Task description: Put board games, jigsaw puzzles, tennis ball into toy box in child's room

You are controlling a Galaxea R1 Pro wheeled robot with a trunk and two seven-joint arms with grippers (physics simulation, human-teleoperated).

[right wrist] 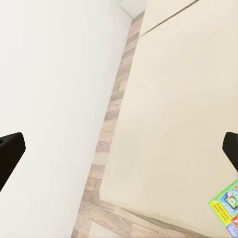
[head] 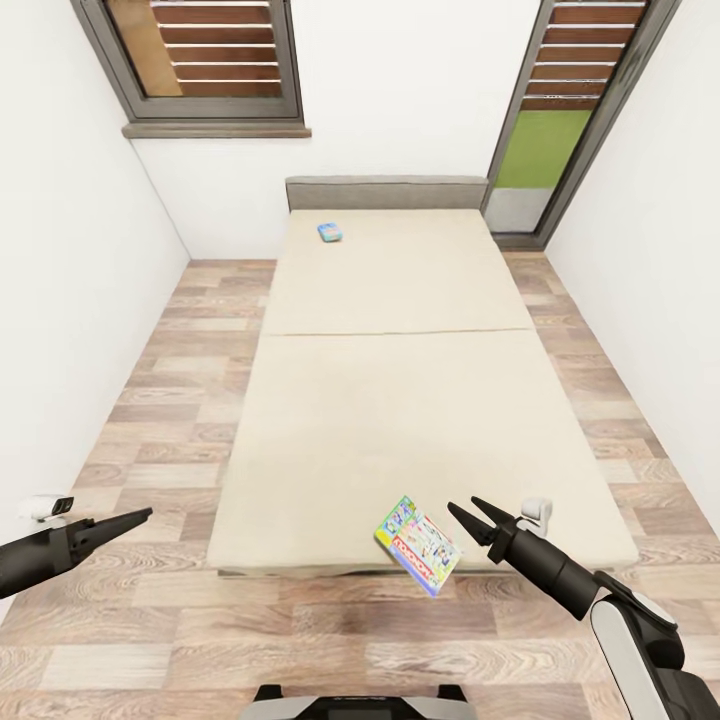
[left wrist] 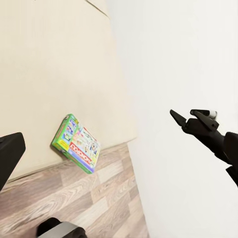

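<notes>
Jaws of the right gripper are being held open, empty, beside the board game overhanging the bed; a nudge may tip it off.

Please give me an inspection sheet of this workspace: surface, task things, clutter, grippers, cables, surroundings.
Surface: cream bed, plain.
Job's things: green board game overhanging the bed's near edge; blue board game lying near the headboard.
Clutter: nothing seen.
Grippers: right gripper open, empty, beside the green game; left gripper over the floor, state unclear.
Cables: nothing seen.
Surroundings: wood floor, white walls, window, glass door.
</notes>
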